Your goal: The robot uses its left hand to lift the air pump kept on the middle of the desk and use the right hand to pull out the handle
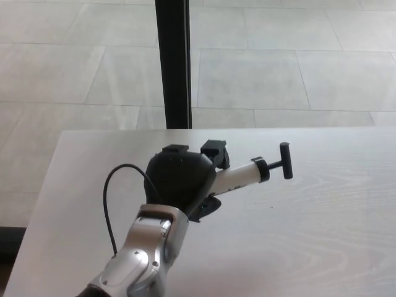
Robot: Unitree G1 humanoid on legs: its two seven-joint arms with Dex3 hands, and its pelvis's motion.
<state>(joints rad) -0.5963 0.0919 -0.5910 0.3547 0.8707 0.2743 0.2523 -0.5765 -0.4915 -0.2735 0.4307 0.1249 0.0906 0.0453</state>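
While gripped by left hand (pixel 180 179) | air pump (pixel 244 176) above desk (pixel 322 229)

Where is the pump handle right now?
In the head view the black T-shaped handle sticks out to the right of the air pump, which the left hand holds over the desk.

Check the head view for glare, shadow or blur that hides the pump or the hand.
Head view: even, soft daylight, no hard glare; the desk looks pale and slightly washed out. The left hand is a dark mass with little finger detail. The pump and its handle read sharply; only a faint shadow lies below them.
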